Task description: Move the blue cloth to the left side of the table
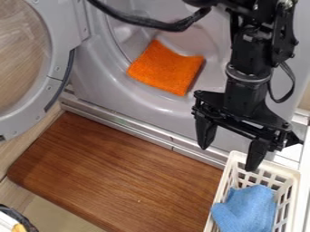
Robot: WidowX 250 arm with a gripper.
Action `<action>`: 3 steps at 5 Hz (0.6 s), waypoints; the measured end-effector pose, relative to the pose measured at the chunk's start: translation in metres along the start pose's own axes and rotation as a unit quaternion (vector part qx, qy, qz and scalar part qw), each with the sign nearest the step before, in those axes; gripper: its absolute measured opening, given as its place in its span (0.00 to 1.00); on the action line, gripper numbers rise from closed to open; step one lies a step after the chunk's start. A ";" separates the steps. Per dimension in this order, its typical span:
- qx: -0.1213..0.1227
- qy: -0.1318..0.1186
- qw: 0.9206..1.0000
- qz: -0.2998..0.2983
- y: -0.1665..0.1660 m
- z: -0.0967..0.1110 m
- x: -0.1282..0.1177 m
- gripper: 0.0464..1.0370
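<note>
The blue cloth [247, 210] lies crumpled inside a white plastic basket at the lower right. My gripper [231, 158] hangs above the basket's upper left part, up and left of the cloth, with its two fingers spread wide and nothing between them. The brown wooden table surface [121, 170] stretches from the left to the basket's side.
The white basket [223, 186] has slatted walls. An orange cloth [167, 68] rests in the grey machine opening behind the wooden surface. A round door [57, 45] stands open at the upper left. Part of a dark-rimmed container [19, 216] shows at the lower left corner.
</note>
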State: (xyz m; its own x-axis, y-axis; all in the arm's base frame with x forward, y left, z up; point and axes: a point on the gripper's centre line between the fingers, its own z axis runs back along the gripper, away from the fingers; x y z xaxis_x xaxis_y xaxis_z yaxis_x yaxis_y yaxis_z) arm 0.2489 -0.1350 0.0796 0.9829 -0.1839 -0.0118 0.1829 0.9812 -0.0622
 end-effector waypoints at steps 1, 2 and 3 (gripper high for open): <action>0.003 0.014 1.000 0.004 0.001 -0.008 -0.003 0.96; -0.003 -0.002 1.000 0.026 0.001 -0.026 0.000 0.96; -0.008 -0.001 0.997 0.080 -0.002 -0.048 0.007 0.96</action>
State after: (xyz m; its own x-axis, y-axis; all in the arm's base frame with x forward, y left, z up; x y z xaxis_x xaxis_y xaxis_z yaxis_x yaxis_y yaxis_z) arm 0.2539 -0.1414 0.0317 0.9995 -0.0249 -0.0209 0.0232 0.9969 -0.0748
